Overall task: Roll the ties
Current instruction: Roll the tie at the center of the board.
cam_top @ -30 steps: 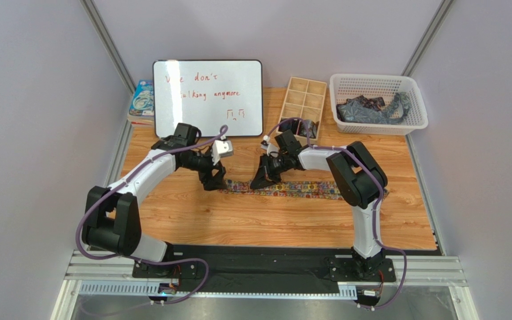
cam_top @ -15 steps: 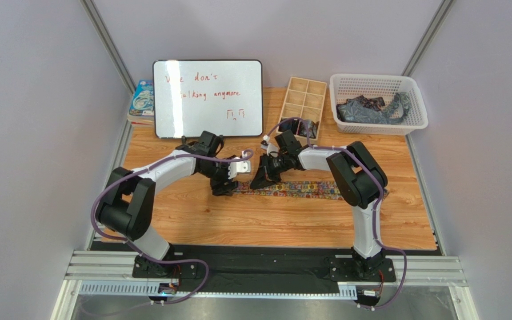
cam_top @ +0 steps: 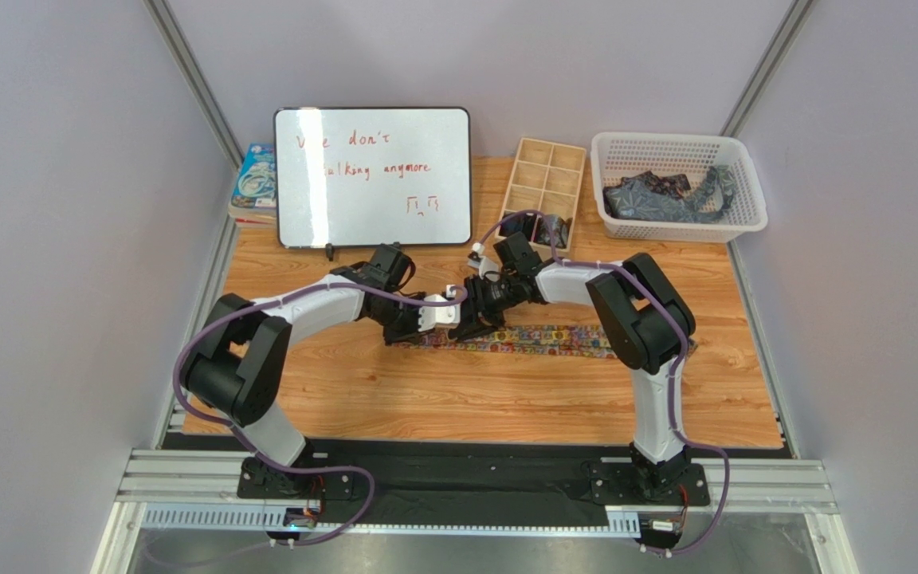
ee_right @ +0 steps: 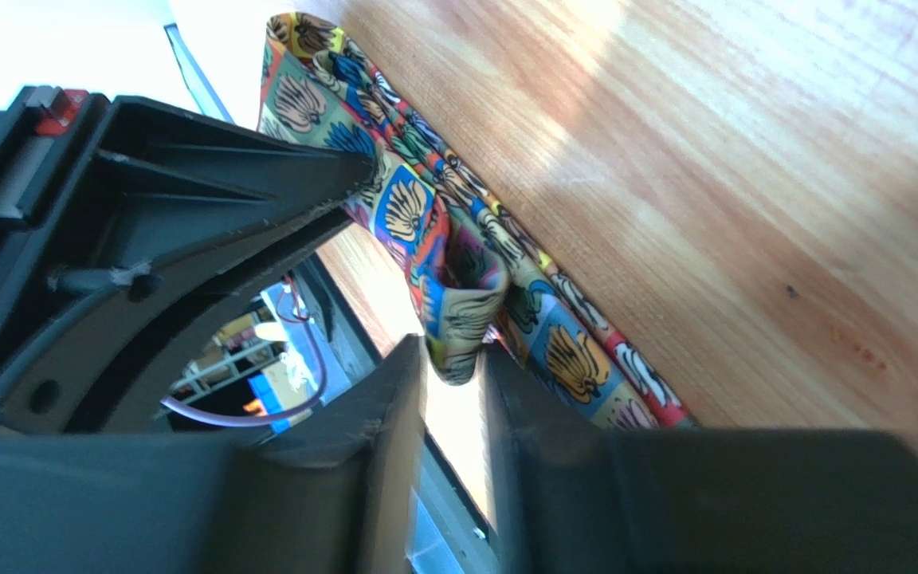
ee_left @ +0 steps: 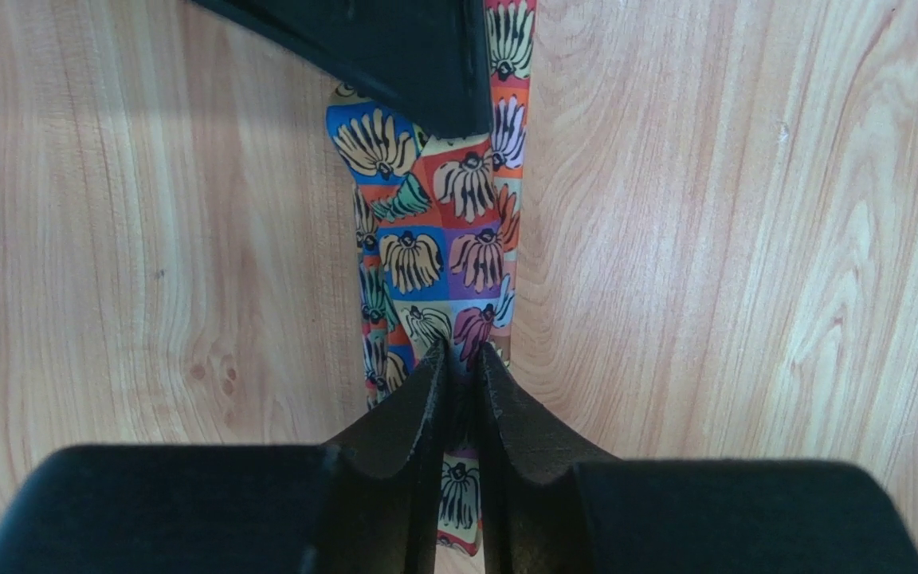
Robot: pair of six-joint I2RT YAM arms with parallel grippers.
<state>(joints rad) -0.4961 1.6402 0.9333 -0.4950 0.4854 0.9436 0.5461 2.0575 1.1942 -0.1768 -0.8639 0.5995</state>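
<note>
Left end effector [ee_left: 464, 354] clamps the multicoloured floral fabric tie [ee_left: 440, 257]; right end effector [ee_right: 452, 349] stands apart; unheld fold may unroll.

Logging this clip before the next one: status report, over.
Left fingers pinched shut on floral tie. Right fingers straddle a raised fold, grip unclear. Tie otherwise flat, unrolled. No obstruction seen.

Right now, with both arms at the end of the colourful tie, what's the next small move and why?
Probably ease the right fingers apart and draw them back. The left fingers look pinched onto the end of the tie, while the right ones stand slightly apart around a raised fold, so the left seems to have the grip needed to start rolling.
</note>
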